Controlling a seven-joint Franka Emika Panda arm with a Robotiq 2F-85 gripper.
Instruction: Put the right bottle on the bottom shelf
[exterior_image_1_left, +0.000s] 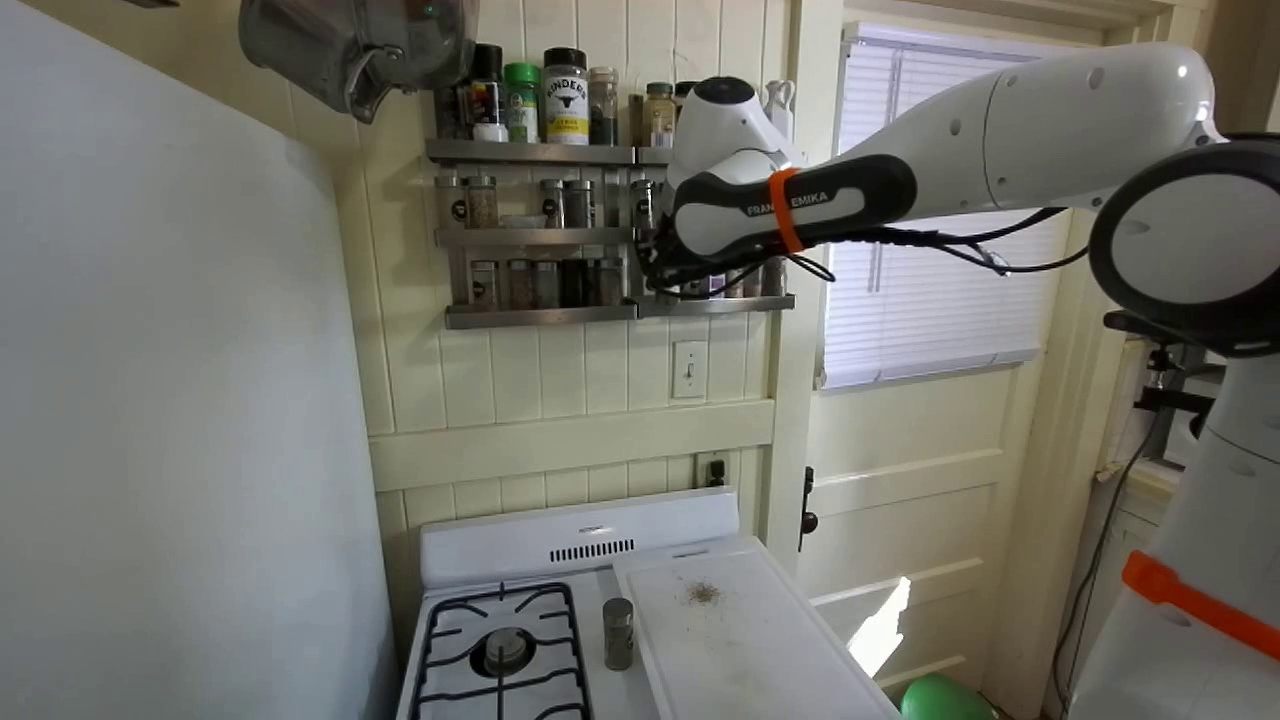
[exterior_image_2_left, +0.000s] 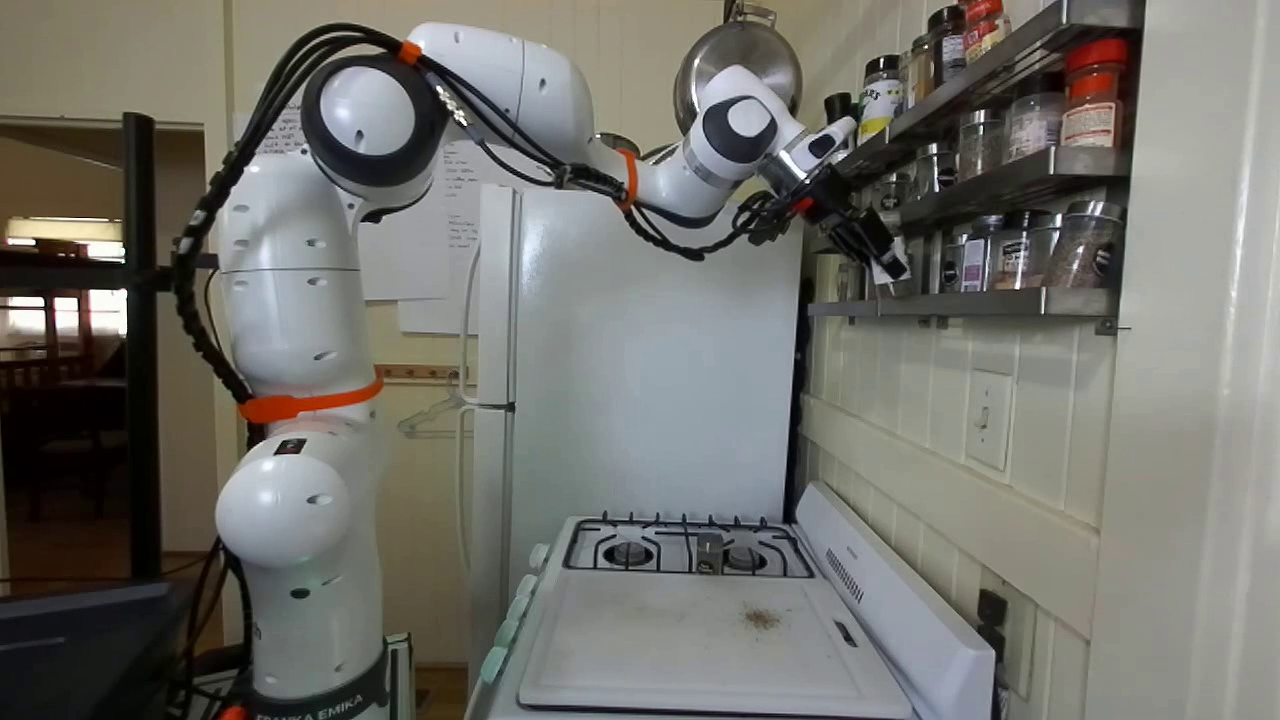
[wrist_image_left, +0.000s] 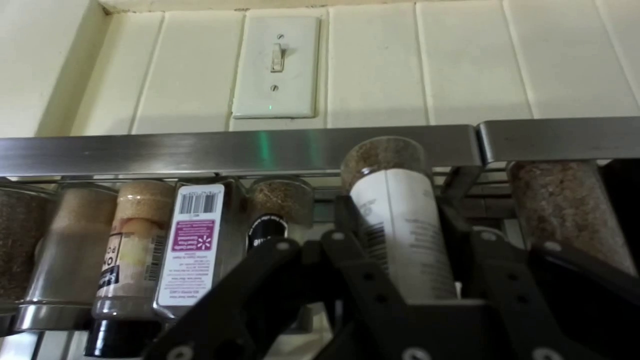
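The right bottle (wrist_image_left: 400, 225), with a white label and a clear base showing brown contents, is between my fingers in the wrist view, which stands upside down. My gripper (wrist_image_left: 395, 212) is shut on its sides. The bottle is tilted, and its base overlaps the front rail of the bottom shelf (wrist_image_left: 200, 152). I cannot tell whether it touches the rail. In an exterior view, my gripper (exterior_image_2_left: 888, 262) is just above the bottom shelf (exterior_image_2_left: 970, 303), with a bit of white label showing. In an exterior view, the arm hides the gripper and bottle before the bottom shelf (exterior_image_1_left: 540, 317).
Several jars stand on the bottom shelf on both sides of the bottle, including a flat bottle (wrist_image_left: 195, 245) and a jar with reddish contents (wrist_image_left: 565, 210). The middle shelf (exterior_image_1_left: 535, 237) is close above. A smaller bottle (exterior_image_1_left: 618, 633) stands on the stove. A pot (exterior_image_1_left: 360, 45) hangs nearby.
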